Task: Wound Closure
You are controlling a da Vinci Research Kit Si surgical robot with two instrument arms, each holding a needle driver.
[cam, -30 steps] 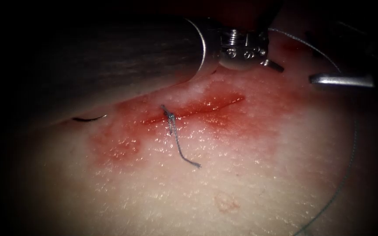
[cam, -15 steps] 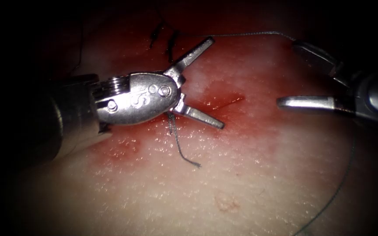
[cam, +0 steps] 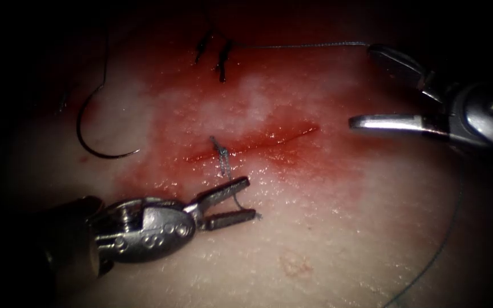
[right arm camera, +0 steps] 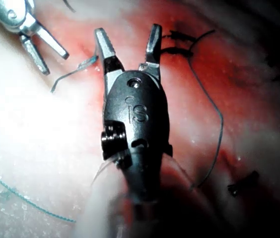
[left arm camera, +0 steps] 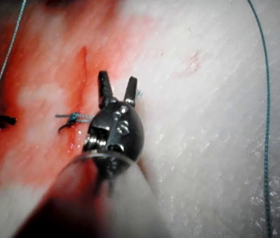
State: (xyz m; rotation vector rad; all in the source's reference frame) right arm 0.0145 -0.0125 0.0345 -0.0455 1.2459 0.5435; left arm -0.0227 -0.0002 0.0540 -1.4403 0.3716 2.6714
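**Clerk:** Which relation in space governs the coming move?

**Inspector:** The cut thread tail against the left needle driver. The tail runs from the stitch knot on the cut and passes between that tool's jaws. Its long axis crosses the line of the jaws. Its frayed end lies just beside the nearer jaw's tip.

**Clerk:** State of those jaws?

**Inspector:** Apart, one on each side of the tail, clamped on nothing. The left wrist view shows the left needle driver the same way, with the knot off to one side of it.

**Clerk:** And the other arm?

**Inspector:** The right needle driver stands well apart from the tail, off the right end of the cut. Its jaws are spread wide and hold nothing. The long thread ends close to its farther jaw, but contact cannot be confirmed. The left arm is plainly nearer the tail.

**Clerk:** The needle?

**Inspector:** The curved needle lies on the tissue off the left end of the cut, far from both sets of jaws and held by neither tool. It appears to rest on the surface. Whether its tip is bedded cannot be told.

**Clerk:** Appearance of the tail?

**Inspector:** It is thin, blue-grey and gently bent, and it lies slack on pale tissue past the red fluid.
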